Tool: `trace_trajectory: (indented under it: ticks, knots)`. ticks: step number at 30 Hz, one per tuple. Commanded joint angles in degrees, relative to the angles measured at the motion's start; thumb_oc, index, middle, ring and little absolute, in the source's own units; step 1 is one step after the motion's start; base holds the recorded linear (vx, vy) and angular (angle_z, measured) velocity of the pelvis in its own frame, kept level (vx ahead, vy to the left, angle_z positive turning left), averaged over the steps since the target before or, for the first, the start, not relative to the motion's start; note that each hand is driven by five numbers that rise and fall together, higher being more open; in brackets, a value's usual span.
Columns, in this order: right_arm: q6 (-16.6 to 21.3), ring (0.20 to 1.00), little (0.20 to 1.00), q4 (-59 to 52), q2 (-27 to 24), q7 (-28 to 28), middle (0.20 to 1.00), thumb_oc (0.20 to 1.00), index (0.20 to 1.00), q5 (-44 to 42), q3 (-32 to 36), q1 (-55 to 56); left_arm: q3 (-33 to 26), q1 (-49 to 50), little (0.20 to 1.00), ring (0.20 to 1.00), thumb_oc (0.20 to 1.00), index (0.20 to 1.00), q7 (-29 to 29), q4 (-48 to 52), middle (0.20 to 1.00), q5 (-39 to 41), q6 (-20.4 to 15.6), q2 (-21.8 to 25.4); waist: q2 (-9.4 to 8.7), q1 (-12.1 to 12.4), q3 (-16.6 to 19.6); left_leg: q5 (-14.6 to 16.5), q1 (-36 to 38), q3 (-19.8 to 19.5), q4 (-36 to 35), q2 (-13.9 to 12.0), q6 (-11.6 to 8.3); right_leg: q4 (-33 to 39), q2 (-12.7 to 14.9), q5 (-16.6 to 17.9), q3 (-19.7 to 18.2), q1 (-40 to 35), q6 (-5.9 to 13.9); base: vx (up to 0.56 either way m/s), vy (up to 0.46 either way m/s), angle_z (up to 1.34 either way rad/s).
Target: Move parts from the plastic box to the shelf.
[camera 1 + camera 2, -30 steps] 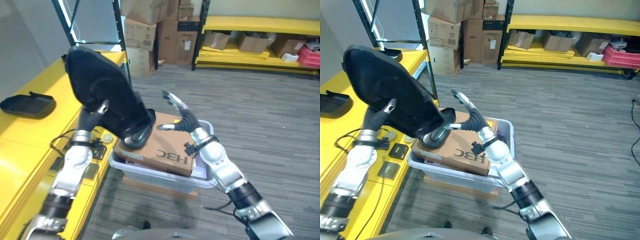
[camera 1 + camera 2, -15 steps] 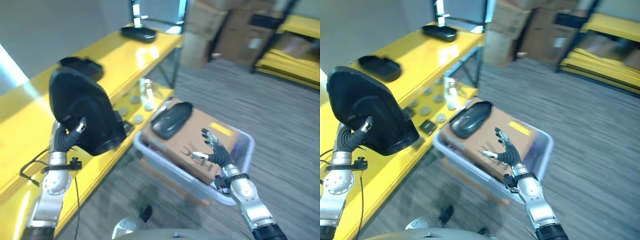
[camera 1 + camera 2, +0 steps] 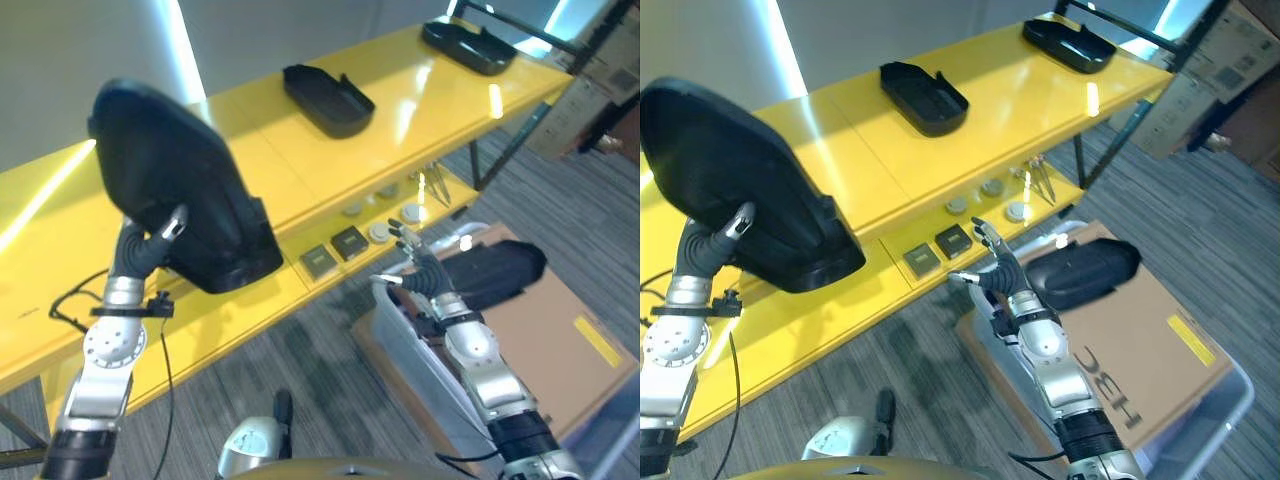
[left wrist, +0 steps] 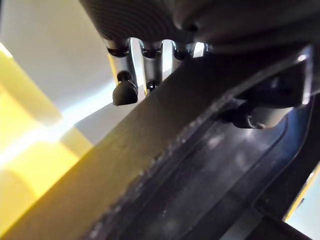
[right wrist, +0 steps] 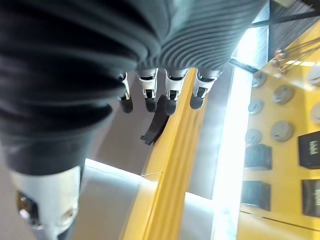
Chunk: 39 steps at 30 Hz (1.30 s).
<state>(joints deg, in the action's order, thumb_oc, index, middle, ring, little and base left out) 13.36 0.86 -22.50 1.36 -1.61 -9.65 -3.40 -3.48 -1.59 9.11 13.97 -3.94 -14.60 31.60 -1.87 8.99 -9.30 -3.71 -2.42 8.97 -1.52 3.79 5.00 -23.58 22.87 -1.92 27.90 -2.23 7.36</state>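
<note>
The large black moulded plastic part (image 3: 175, 190) is gripped by the left hand (image 3: 150, 245), raised above the yellow shelf (image 3: 300, 170) for placing; the right hand (image 3: 420, 268) hangs open, empty.

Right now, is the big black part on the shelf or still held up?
Held up: the left robot hand grips the black part above the yellow shelf.

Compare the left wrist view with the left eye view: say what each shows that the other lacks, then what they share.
The left wrist view alone gives the close look: the left hand's fingers curled over the edge of the big black part, with its inner ribbing showing.

The left eye view alone gives the surroundings: two black trays on the yellow shelf, the open right hand, another black part on the cardboard box, and the plastic box.

Both show the left hand gripping the big black part.
</note>
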Motion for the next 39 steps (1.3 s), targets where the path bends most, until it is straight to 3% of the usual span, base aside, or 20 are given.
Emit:
trace_trajectory:
  ticks: [1,2,5,9,10,12,18,20,25,28,32,36,37,39]
  knots:
    - [3.13,1.0,1.0,-0.05,-3.69,0.64,1.0,1.0,1.0,2.17,0.06,-1.09,2.7,-6.19,0.2,0.2,0.2,0.2,0.19,2.86,0.2,4.47,-4.98,1.75,1.46,-2.93,4.26,1.25,-2.25,-5.98,-2.01,-2.2,-3.64,14.24,-13.17,-3.54,-15.89,1.45,-0.11,0.25,0.019,1.24]
    - [3.34,1.0,1.0,-0.36,-4.15,1.15,1.0,1.0,1.0,2.2,0.85,-0.81,4.7,-8.73,0.2,0.2,0.2,0.2,0.44,2.94,0.2,5.07,-5.25,1.49,2.51,-4.07,3.39,1.67,-1.19,-9.6,-2.17,-2.15,-3.71,16.16,-12.94,-2.22,-20.29,4.03,0.03,0.16,-0.072,1.18]
    - [3.31,1.0,1.0,-1.2,-5.13,0.18,1.0,1.0,1.0,2.66,1.17,-0.48,5.63,-9.1,0.2,0.2,0.2,0.2,0.18,3.11,0.2,5.95,-5.36,0.52,2.3,-5.53,2.58,2.37,0.52,-12.68,-2.74,-2.25,-3.98,19.35,-12.79,0.55,-23.18,6.07,0.7,0.18,-0.119,0.66]
    - [4.04,1.0,1.0,-1.79,-5.69,-2.06,1.0,1.0,1.0,-0.61,1.35,0.59,6.46,-7.98,0.2,0.2,0.2,0.2,-0.07,2.6,0.2,6.34,-4.9,-0.38,1.52,-7.02,1.95,2.66,1.51,-17.85,-2.86,-2.44,-4.64,19.67,-15.93,0.96,-30.58,7.62,0.71,0.09,-0.197,0.87]
    - [4.28,1.0,1.0,-2.48,-6.52,-3.5,1.0,1.0,1.0,-0.92,1.35,1.61,6.18,-7.14,0.2,0.2,0.2,0.2,-1.21,2.98,0.2,6.61,-4.77,-0.51,0.83,-6.52,2.22,1.99,0.99,-19.69,-2.59,-2.83,-5.8,20.32,-16.02,0.6,-29.29,6.53,0.06,0.06,-0.226,1.37]
    - [4.46,1.0,1.0,-2.51,-6.95,-3.97,1.0,1.0,1.0,-1.06,1.29,2.01,5.86,-6.26,0.2,0.2,0.2,0.2,-1.28,3.06,0.2,6.48,-4.71,-1.0,0.74,-6.72,2.66,2.24,1.0,-20.42,-2.88,-3.19,-6.26,21.34,-15.99,0.24,-27.51,5.36,-0.17,0.05,-0.265,1.17]
    - [4.74,1.0,1.0,-0.43,-8.68,-5.16,1.0,1.0,1.0,-4.46,1.36,2.04,2.49,-1.12,0.2,0.2,0.2,0.2,-0.39,4.81,0.2,5.55,-4.1,-2.6,1.09,-5.69,1.61,-0.49,-1.72,-24.25,-2.04,-6.22,-10.04,24.98,-18.29,-0.1,-19.98,1.5,-1.84,0.0,-0.272,0.43]
    - [4.93,1.0,1.0,-0.65,-9.46,-5.06,1.0,1.0,1.0,-4.5,2.28,2.59,1.62,0.01,0.2,0.2,0.2,0.2,-0.36,4.91,0.2,5.7,-4.07,-3.1,1.15,-5.81,1.0,-0.95,-3.28,-23.79,-1.24,-6.21,-10.4,24.99,-18.0,-0.49,-16.95,0.66,-2.41,-0.01,-0.137,0.68]
    - [5.02,1.0,1.0,-1.33,-9.85,-5.35,1.0,1.0,1.0,-4.58,2.3,2.48,0.25,0.89,0.2,0.2,0.2,0.2,0.09,4.7,0.2,4.27,-3.84,-2.18,0.95,-6.09,1.18,0.33,-3.17,-23.31,0.65,-7.32,-11.26,25.74,-17.4,-0.19,-16.37,-0.18,-2.37,0.03,-0.008,0.6]
    - [5.26,1.0,1.0,-1.55,-8.57,-5.68,1.0,1.0,1.0,-5.01,1.75,2.71,-1.47,-0.03,0.2,0.2,0.2,0.2,2.3,4.4,0.2,0.6,-2.96,-0.49,1.97,-6.54,1.91,0.96,-2.41,-22.67,0.25,-8.72,-11.23,26.33,-17.2,-0.23,-17.32,-1.1,-2.04,0.08,0.089,-0.21]
    - [4.71,1.0,1.0,-1.76,-6.19,-6.01,1.0,1.0,1.0,-5.24,1.14,4.97,-0.15,-6.35,0.2,0.2,0.2,0.2,3.09,2.24,0.2,0.0,-2.34,2.82,3.42,-8.36,2.88,0.77,-0.5,-19.55,-3.42,-7.87,-10.53,26.27,-15.59,-0.04,-16.91,-1.26,-1.13,0.1,0.178,-0.16]
    - [3.44,1.0,1.0,-1.44,-4.95,-8.72,1.0,1.0,1.0,-6.56,-2.14,6.42,4.69,-16.53,0.2,0.2,0.2,0.2,1.37,-3.99,0.2,4.0,-1.52,7.68,4.27,-10.37,2.6,1.16,-1.03,-17.09,-3.48,-6.96,-10.42,27.14,-14.3,1.06,-17.7,-0.09,-0.39,0.02,0.128,-0.1]
    - [2.67,1.0,1.0,-1.18,-5.35,-10.28,1.0,1.0,1.0,-6.91,-4.36,6.48,7.47,-21.06,0.2,0.2,0.2,0.2,0.13,-8.37,0.2,11.66,-1.28,8.54,4.68,-11.48,2.15,1.03,-1.38,-16.26,-3.48,-6.71,-10.48,27.93,-14.0,1.93,-18.27,0.57,-0.16,0.01,0.103,-0.21]
    - [2.05,1.0,1.0,-1.26,-5.92,-12.09,1.0,1.0,1.0,-7.88,-6.53,6.35,10.4,-27.65,0.2,0.2,0.2,0.2,-0.33,-14.13,0.2,16.86,-1.12,11.38,4.78,-12.22,1.58,0.79,-2.13,-15.57,-3.48,-6.69,-10.67,28.4,-13.85,2.63,-19.04,1.71,0.13,-0.02,0.058,-0.16]
